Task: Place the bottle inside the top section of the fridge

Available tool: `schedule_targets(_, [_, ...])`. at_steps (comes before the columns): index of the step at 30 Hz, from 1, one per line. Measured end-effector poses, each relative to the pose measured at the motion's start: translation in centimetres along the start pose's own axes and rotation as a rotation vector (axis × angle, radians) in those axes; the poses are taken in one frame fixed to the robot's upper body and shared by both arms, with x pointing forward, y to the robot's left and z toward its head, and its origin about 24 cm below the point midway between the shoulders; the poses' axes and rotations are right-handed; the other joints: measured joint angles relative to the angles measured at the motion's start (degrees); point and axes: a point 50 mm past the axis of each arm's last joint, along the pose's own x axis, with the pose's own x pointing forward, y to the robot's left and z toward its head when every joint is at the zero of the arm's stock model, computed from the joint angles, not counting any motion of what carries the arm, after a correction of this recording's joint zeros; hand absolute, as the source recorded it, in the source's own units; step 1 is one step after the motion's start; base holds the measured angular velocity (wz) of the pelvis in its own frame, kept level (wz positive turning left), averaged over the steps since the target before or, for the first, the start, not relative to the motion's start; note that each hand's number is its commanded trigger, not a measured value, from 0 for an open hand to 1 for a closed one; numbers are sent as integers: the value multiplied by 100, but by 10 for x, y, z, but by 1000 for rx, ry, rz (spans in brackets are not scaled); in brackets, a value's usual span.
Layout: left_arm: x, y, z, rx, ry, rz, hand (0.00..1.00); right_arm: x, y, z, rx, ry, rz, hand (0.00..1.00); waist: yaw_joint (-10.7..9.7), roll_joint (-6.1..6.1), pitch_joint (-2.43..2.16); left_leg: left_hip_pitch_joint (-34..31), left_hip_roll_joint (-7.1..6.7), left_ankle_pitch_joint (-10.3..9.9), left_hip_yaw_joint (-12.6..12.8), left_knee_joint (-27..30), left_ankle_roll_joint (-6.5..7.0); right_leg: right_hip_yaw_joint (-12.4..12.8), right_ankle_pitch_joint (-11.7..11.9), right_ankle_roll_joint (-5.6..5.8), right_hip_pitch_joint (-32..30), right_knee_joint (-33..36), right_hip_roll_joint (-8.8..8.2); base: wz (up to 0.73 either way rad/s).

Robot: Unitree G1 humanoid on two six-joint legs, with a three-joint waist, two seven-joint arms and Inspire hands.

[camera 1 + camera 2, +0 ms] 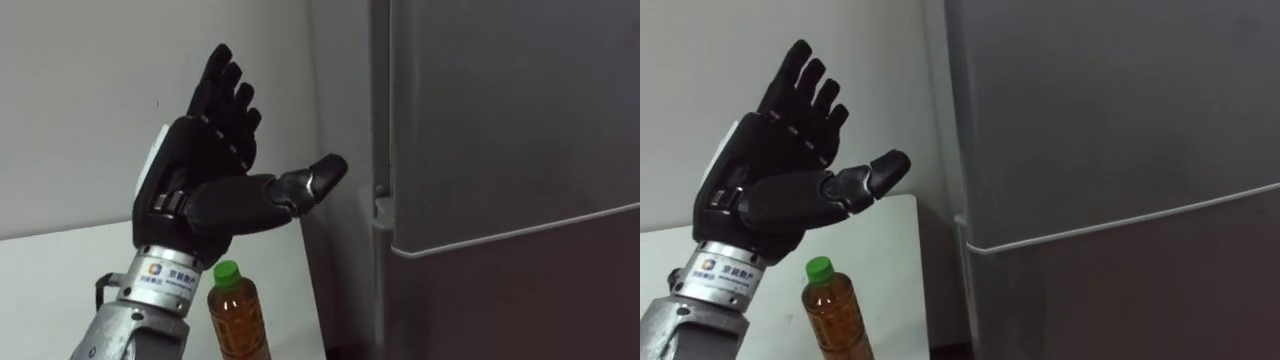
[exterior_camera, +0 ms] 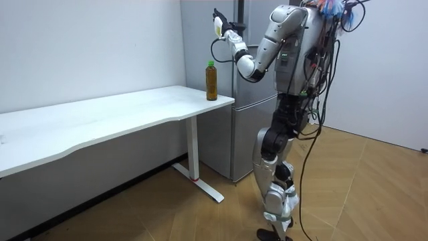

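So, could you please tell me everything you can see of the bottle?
The bottle looks like clear plastic. It is filled nearly to the neck with amber-brown liquid and closed with a green screw cap. It stands upright at the corner of the white table, at the end nearest the grey fridge. Only the table touches it. The left hand is raised above it, open and well clear of it.

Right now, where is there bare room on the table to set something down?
The white tabletop is bare from the bottle away along the wall. Crowded at the fridge end: bottle on that corner, left robot hand open above it.
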Motion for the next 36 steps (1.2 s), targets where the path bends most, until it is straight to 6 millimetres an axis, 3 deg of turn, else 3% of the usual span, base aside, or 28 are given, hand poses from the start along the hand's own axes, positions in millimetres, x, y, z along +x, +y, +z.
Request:
schedule_targets(13, [-1, -25, -17, -54, 85, -152, 0, 3, 3, 4, -8, 43, -6, 0, -15, -19, 20, -12, 3, 0, 6, 19, 1, 25, -8, 1, -37, -8, -2, -1])
schedule_targets(18, [-1, -32, -21, -58, 107, -196, 0, 4, 4, 8, -21, 41, -4, 0, -154, 1, 7, -107, 10, -1, -12, 21, 1, -59, 18, 6, -29, -21, -7, 11])
schedule_targets(26, [5, -60, -22, -87, 107, -324, 0, 3, 2, 10, -39, 34, 5, 0, -217, 46, 11, -111, 10, 1, 28, 27, -1, -70, 27, 12, 18, -85, -4, 1])
schedule_targets(36, [2, -68, -30, -104, 136, -353, 0, 3, 3, 10, -40, 33, 6, 0, -202, 40, 43, -86, 15, 1, 147, 24, -1, -66, 27, 36, 65, -147, -5, 3])
